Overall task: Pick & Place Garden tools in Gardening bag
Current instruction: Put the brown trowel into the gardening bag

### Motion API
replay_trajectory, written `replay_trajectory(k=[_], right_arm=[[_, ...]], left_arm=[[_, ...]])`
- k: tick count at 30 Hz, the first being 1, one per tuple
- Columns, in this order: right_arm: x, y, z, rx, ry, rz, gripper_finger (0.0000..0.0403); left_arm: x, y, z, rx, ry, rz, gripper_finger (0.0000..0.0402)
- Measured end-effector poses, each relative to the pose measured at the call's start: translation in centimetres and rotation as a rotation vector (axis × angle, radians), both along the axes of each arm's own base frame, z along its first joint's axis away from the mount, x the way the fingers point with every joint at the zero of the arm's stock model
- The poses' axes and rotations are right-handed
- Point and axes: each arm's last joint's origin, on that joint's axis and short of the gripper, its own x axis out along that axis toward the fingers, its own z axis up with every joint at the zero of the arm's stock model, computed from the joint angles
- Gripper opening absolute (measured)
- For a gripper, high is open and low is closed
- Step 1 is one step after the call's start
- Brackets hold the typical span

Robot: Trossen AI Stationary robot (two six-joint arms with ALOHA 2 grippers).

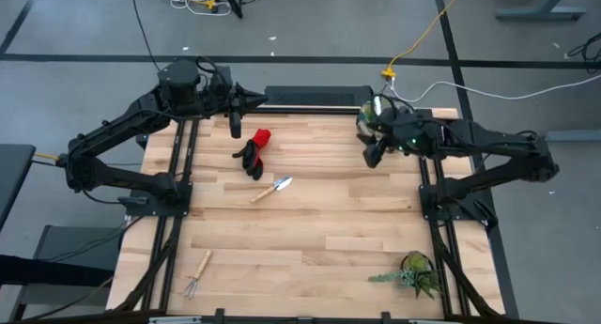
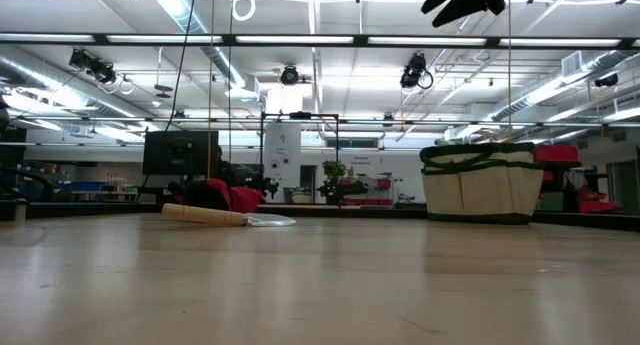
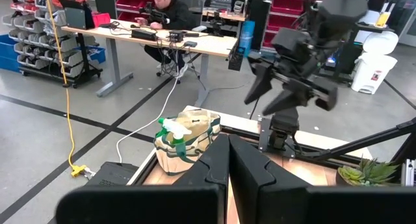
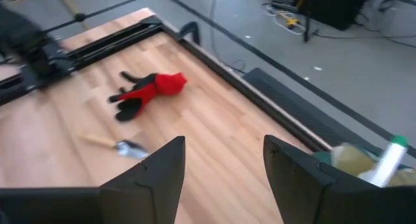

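Far from bag (image 1: pixel 376 113), plant (image 1: pixel 418 272) apart

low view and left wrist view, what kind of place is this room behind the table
Probably a robotics lab or workshop: bare ceiling ducts and strip lights overhead, red storage shelves, a person working at a desk with electronics, cables across a concrete floor.

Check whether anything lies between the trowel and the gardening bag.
Nothing visible does. Bare wood separates the trowel from the gardening bag at the table's back right. The open right gripper hangs above there; the gloves lie off to the side.
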Motion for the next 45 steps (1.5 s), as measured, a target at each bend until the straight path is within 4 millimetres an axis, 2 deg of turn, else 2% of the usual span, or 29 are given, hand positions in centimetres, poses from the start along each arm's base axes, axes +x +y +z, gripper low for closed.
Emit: replay_trajectory(k=[11,22,39,45], right_arm=[[0.2,4.0,0.1,0.062,-0.017,0.266,0.0207],[-0.1,6.7,0.2,0.098,-0.024,0.430,0.0207],[-0.3,7.5,0.1,0.095,-0.020,0.468,0.0207],[-0.3,7.5,0.1,0.081,-0.019,0.461,0.0207]], left_arm=[[0.0,0.0,0.0,0.003,-0.004,0.000,0.0012],[0.0,0.0,0.1,0.003,-0.005,0.000,0.0012],[0.0,0.0,0.0,0.002,-0.003,0.000,0.0012],[-0.1,-0.1,-0.8,-0.036,0.076,0.000,0.0012]])
